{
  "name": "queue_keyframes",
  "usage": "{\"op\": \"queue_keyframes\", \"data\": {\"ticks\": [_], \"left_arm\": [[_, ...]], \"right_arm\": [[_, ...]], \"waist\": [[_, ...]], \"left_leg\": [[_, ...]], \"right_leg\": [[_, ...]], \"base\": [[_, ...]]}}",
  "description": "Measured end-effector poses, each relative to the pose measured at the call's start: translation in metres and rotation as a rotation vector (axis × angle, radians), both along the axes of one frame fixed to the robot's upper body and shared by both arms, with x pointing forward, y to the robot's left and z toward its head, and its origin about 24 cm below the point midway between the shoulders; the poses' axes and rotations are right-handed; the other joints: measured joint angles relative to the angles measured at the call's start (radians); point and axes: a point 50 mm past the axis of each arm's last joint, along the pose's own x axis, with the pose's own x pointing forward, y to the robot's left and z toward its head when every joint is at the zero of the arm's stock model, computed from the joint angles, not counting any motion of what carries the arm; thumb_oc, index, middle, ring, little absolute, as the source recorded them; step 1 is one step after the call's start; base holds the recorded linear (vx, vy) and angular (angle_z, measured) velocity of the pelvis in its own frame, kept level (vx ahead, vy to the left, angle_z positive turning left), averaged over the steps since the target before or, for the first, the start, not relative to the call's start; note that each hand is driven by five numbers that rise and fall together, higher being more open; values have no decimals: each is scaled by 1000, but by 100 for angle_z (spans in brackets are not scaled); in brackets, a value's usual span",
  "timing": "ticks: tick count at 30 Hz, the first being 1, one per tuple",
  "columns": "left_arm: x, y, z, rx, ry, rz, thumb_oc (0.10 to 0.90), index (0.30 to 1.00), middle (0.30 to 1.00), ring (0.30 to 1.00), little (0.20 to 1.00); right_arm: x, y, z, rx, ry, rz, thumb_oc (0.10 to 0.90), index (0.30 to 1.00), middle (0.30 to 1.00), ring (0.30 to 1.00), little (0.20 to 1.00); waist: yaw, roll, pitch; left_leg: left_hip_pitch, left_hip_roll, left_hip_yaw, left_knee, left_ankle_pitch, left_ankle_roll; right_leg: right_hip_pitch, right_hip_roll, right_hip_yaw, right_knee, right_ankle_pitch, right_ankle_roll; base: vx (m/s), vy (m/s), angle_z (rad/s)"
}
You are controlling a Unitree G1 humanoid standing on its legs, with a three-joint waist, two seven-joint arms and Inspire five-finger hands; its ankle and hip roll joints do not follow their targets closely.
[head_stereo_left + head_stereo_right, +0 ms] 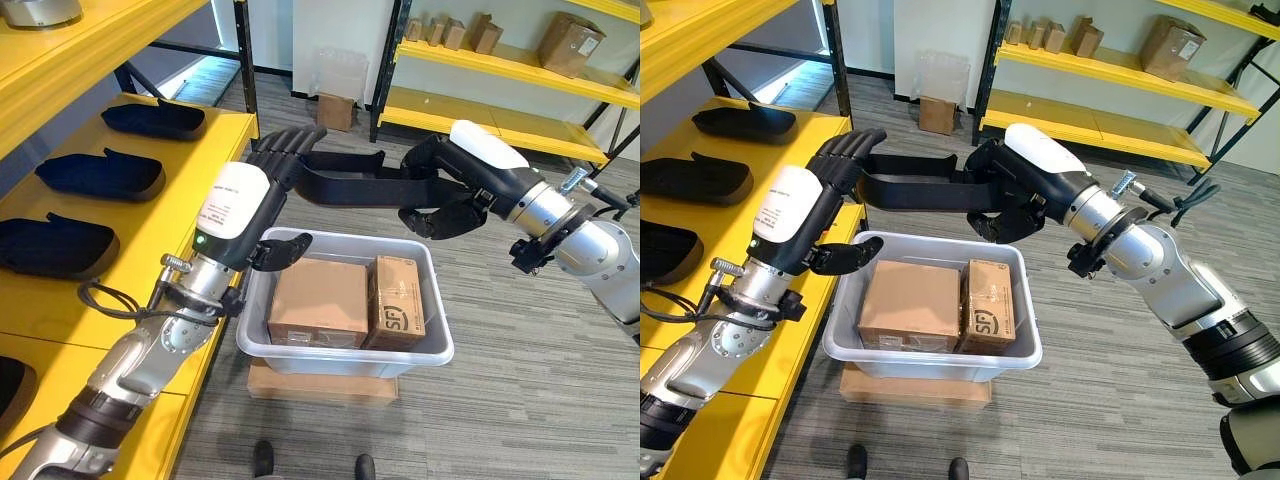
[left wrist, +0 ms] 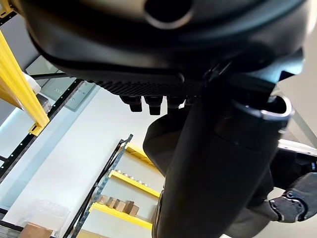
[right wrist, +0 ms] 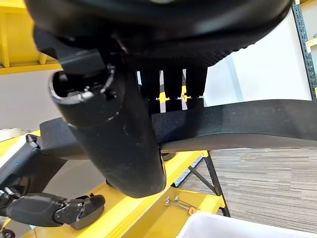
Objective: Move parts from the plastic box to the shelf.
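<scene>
Risk: the long, flat black moulded part (image 1: 350, 187) is between both hands above the grey plastic box (image 1: 345, 355), beside the yellow shelf (image 1: 170, 220); uneven arm motion could tip or drop it. The left hand (image 1: 270, 165) is open beside one end, not yet holding it. The right hand (image 1: 445, 185) curls round the other end.

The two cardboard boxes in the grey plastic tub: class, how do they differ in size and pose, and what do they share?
The left box lies flat and shows a broad, plain top; the right box stands on a narrower side and looks slimmer. The right box carries dark print and a label, while the left box's top is unmarked. Both are brown cardboard, closed, and sit side by side, touching, inside the tub.
</scene>
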Motion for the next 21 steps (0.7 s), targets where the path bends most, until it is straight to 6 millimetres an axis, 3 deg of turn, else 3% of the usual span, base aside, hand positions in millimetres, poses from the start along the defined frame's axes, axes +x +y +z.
{"op": "queue_keyframes", "data": {"ticks": [12,21], "left_arm": [[2,0,-2,-5,0,11,900,1000,1000,1000,1000],[6,-13,5,19,-29,-39,900,1000,1000,1000,1000]], "right_arm": [[2,5,-7,-2,20,9,400,300,300,300,300],[2,11,-2,3,5,30,400,300,300,300,300]], "waist": [[-3,0,0],[-4,0,0]], "left_leg": [[8,1,21,-4,-1,2],[13,1,23,-11,1,0]], "right_leg": [[-6,-1,20,0,0,0],[-6,-1,22,0,0,0]], "base": [[5,4,-4],[0,0,0]]}}
